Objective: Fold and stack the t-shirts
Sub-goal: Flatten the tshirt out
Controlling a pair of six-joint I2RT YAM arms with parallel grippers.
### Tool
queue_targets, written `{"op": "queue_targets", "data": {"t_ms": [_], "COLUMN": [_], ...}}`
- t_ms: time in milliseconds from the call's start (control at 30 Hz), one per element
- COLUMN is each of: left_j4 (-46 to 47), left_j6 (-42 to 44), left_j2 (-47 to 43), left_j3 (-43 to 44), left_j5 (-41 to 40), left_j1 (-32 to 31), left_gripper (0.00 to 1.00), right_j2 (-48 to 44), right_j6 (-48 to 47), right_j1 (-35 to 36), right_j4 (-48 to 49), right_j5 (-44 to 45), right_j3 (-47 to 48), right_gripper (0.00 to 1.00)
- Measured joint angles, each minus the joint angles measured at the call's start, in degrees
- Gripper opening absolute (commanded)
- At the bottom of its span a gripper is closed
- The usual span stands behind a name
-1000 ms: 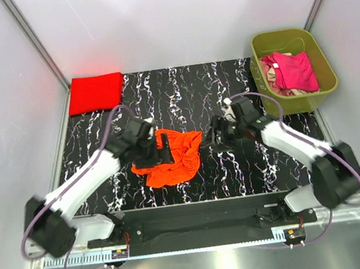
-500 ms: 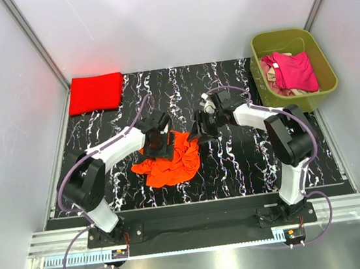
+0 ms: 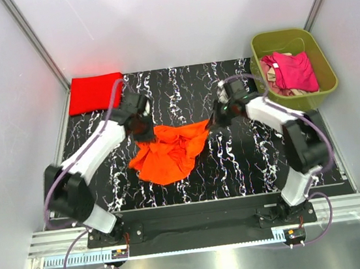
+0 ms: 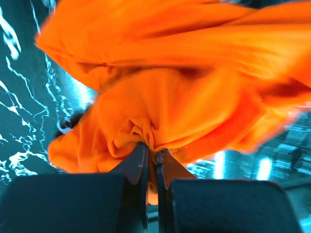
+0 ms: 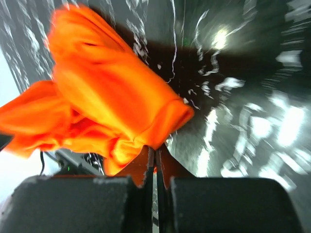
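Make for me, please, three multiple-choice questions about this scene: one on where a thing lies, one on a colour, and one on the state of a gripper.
1. Where does the magenta pink t-shirt lie?
A. draped over an arm
B. inside the olive-green tub
C. on the floor below the rig

2. What colour is the folded t-shirt at the far left corner of the table?
A. red
B. beige
C. blue

3. In what state is the left gripper?
A. wide open above the cloth
B. shut on the orange t-shirt
C. shut on nothing

Answers:
1 B: the top view shows it lying within the tub's walls.
2 A: the folded square in that corner is plainly red.
3 B: the left wrist view shows the jaws pinched together on an orange fold.
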Motion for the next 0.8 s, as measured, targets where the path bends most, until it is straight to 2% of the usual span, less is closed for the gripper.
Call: {"op": "queue_targets", "data": {"t_ms": [200, 367, 500, 633, 733, 800], "left_j4": [-0.6, 2.2, 3.7, 1.7, -1.0, -1.5], "left_j6": [-3.9, -6.1, -7.6, -10.5, -13.5, -15.0], "left_j2": [-15.3, -23.1, -27.9, -33.5, -36.0, -35.6], "left_j3": [7.4, 10.8, 10.6, 10.1, 10.2, 10.8], "left_j5": [6.9, 17.5, 21.6, 14.7, 6.2, 3.8], "left_j1": [-0.1, -0.8, -3.5, -3.5, -0.7, 2.5], "left_gripper": [0.00, 0.00, 0.00, 0.00, 0.00, 0.00], "right_j2": [-20.6, -37.0, -46.0, -48.7, -48.4, -46.9], "right_j6": [-3.7, -7.1, -9.4, -10.9, -11.3, -11.3], "right_j1": [-3.7, -4.3, -4.3, -4.3, -4.3, -4.3], "right_j4": [-7.7, -13.0, -15.7, -15.8, -15.7, -16.0], "right_j5": [10.4, 18.7, 24.6, 27.5, 27.6, 27.5], "right_j3": [4.4, 10.4, 16.9, 23.6, 24.7, 24.5], "right_gripper": [0.00, 0.00, 0.00, 0.00, 0.00, 0.00]}}
